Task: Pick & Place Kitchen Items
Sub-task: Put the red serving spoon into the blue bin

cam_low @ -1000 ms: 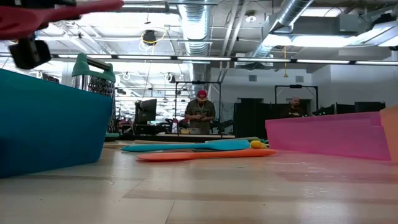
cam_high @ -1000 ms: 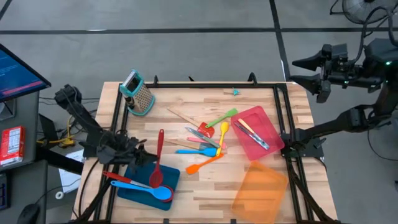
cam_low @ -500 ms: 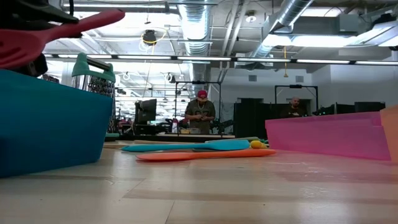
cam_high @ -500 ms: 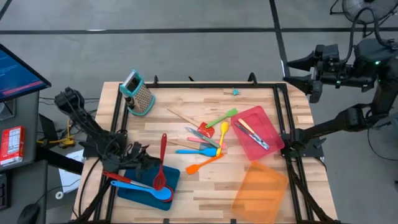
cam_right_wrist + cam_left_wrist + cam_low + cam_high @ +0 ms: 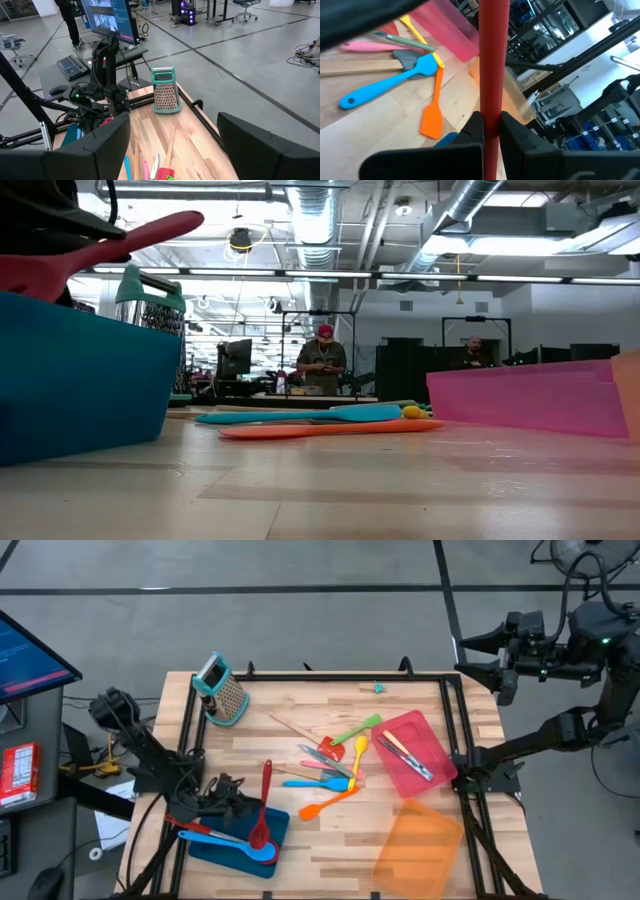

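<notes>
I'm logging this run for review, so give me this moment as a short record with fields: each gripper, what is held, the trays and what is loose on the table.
left gripper: shut on the red spatula, over the blue tray
red spatula: head down over the tray, handle angled up
blue tray: holds a blue spoon and a red utensil
right gripper: open, empty, raised off the table's far right corner
red tray: holds a few utensils
orange tray: nothing seen in it
loose utensils: cluster at table centre
box grater: upright, far left corner
</notes>
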Available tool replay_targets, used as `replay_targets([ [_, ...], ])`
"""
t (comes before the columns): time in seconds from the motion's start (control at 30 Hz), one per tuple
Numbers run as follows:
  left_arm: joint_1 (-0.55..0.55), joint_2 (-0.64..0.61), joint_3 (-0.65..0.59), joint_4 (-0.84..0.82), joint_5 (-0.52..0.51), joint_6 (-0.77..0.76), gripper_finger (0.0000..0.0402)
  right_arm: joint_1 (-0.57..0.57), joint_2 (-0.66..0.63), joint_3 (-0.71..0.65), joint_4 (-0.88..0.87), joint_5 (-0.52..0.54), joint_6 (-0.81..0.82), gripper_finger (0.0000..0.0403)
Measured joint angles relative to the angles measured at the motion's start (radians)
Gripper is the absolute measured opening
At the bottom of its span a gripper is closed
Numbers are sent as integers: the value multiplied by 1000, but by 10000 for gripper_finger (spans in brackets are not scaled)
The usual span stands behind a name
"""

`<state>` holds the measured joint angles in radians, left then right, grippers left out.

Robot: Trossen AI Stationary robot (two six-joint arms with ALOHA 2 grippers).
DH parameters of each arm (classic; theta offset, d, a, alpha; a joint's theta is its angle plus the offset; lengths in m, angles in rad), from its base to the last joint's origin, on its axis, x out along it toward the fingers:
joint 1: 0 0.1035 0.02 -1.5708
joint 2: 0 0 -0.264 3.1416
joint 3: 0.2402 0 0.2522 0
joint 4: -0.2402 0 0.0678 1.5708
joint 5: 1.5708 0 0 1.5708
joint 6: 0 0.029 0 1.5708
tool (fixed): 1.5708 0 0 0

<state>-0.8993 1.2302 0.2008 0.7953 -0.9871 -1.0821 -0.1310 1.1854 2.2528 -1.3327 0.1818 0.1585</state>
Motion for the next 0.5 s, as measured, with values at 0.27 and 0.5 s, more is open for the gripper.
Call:
replay_targets([
  [0.27, 0, 55, 0, 17, 7, -26, 8, 0, 0, 0, 0, 0, 0, 291],
  [0.5, 0, 68, 1, 27, 2, -37, 8, 0, 2, 0, 0, 0, 0, 291],
])
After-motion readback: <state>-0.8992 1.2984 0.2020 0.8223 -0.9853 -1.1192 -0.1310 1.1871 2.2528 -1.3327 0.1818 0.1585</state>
